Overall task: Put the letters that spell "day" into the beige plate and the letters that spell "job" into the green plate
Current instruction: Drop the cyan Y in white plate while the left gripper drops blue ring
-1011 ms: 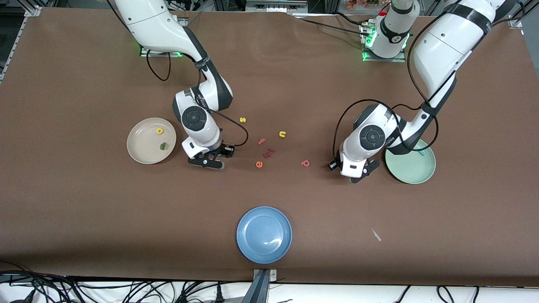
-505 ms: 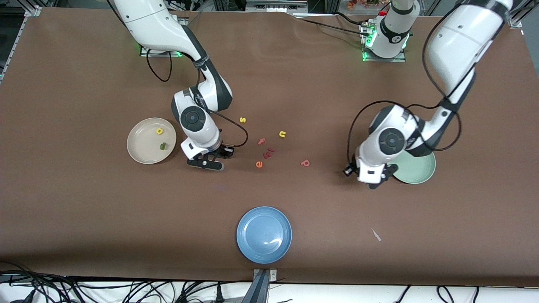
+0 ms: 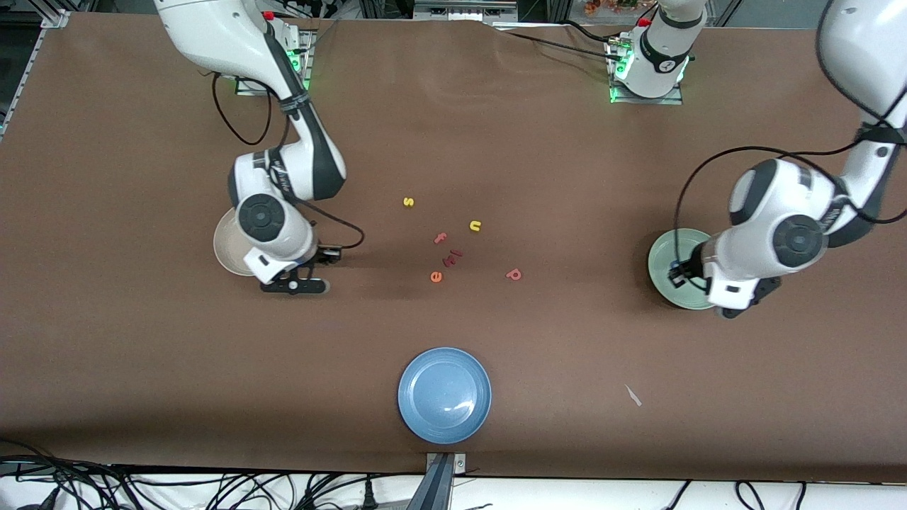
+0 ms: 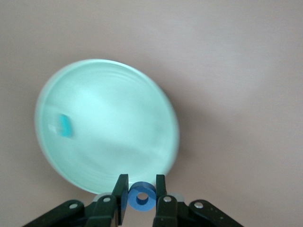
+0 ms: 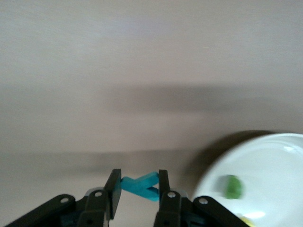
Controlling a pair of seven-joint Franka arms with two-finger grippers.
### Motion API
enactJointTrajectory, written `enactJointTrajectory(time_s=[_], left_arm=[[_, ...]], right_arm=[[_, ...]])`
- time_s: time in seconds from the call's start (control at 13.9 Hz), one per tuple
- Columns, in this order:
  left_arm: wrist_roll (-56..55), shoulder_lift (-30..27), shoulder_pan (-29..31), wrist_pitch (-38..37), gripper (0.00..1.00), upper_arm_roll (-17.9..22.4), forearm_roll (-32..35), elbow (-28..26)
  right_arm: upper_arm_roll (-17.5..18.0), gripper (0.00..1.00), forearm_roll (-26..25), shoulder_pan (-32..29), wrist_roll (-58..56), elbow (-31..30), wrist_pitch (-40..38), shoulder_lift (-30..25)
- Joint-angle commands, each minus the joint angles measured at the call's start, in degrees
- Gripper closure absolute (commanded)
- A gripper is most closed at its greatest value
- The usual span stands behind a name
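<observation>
In the front view both arms have swung outward since a second ago: the right pincer (image 3: 296, 282) now hangs at the edge of the beige plate (image 3: 225, 249), the left pincer (image 3: 733, 303) over the green plate (image 3: 660, 273), while the pinkish-red b (image 3: 514, 274) lies unmoved on the table (image 3: 142, 354). The left wrist view shows its pincer (image 4: 142, 196) pinching the blue o (image 4: 142, 197) at the rim of the green plate (image 4: 109, 123), where the teal j (image 4: 64, 125) lies. The right wrist view shows its pincer (image 5: 138, 185) clamped on the teal y (image 5: 140, 184) beside the beige plate (image 5: 265, 161) holding the green a (image 5: 232, 186); no readable writing shows.
</observation>
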Motion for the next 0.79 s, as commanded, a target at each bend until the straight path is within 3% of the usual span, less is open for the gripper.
enactJointTrajectory(time_s=[0.0,0.29,0.36,0.51,0.58,0.72], left_arm=[[6.96,1.77,4.74,-0.74,1.0,-0.87,1.99,-1.62],[7.51,8.28,5.72,1.18,1.0,-0.07,9.54,-1.53],[7.34,8.64,5.72,1.71,0.83,0.01,9.55,-1.53],[7.07,8.55,5.72,1.72,0.13,0.01,9.47,-1.36],[6.98,8.03,5.72,1.2,0.0,-0.07,8.94,-1.01],[6.72,5.58,5.37,1.02,0.0,-1.56,7.89,-0.74]], right_arm=[[-3.73,0.73,0.92,0.19,-7.08,-2.14,-3.04,-1.76],[-9.63,0.73,1.53,0.01,-18.25,-8.71,-2.79,-4.23],[-10.51,0.73,2.06,-0.07,-19.74,-9.78,-2.35,-4.23],[-10.69,0.73,2.5,-1.38,-21.6,-11.37,0.36,-3.79],[-10.69,0.73,2.59,-1.92,-22.13,-11.63,1.42,-3.01],[-10.69,0.7,2.94,-2.18,-22.13,-13.03,3.71,-2.3]])
